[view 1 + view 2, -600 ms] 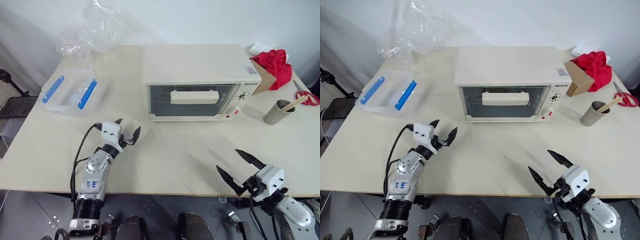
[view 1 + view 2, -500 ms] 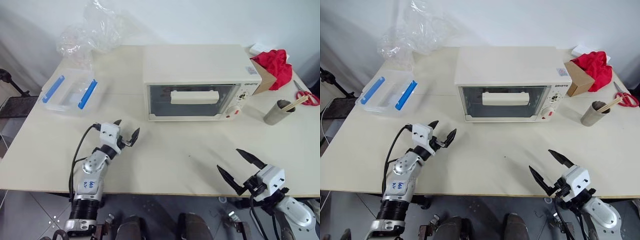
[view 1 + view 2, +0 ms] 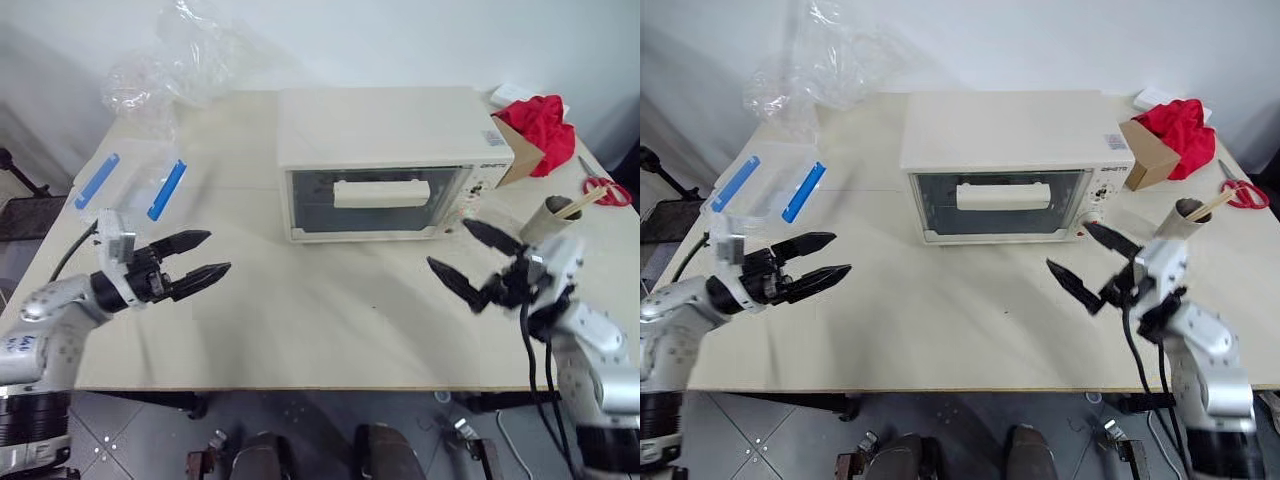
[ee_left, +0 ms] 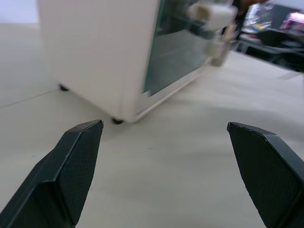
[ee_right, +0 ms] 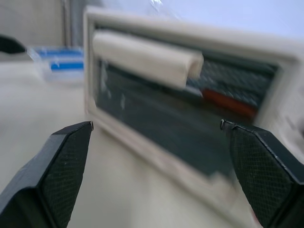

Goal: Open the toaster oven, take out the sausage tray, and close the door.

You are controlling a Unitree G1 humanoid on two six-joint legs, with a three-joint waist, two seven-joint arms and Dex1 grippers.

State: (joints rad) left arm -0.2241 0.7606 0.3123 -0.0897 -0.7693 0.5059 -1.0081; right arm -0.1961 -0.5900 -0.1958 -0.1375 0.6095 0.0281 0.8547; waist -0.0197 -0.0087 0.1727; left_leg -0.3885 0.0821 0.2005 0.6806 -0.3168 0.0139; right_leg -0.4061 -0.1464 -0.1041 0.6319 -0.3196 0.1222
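**Both hands spread and raised, oven door still shut**

The right hand (image 3: 470, 262) hangs above the table (image 3: 330, 320) with its two black fingers spread wide and nothing between them. It sits in front of the toaster oven (image 3: 392, 160), toward the oven's control-knob end, and it points at the glass front; in the right wrist view the door (image 5: 180, 123) and its cream bar handle (image 5: 145, 57) lie straight ahead between the fingertips, with a strip of red, probably the sausage, showing behind the glass. The tray itself cannot be made out clearly through the pane, so the sausage tray is judged to be inside the closed oven.

The left hand (image 3: 195, 258) is likewise spread wide and empty. It is well apart from the oven, out in front of the oven's plain side, aimed across at the oven's near corner (image 4: 128, 95). A clear box with blue clips (image 3: 130, 185) sits on the table beside the oven on that same side.

The handle (image 3: 382, 192) runs lengthwise across the door, parallel to the oven's front edge. The right hand is the nearer of the two to it and already faces it, so the opening pull seems to fall to that hand: it would need to reach toward the oven and close across the bar's short dimension.
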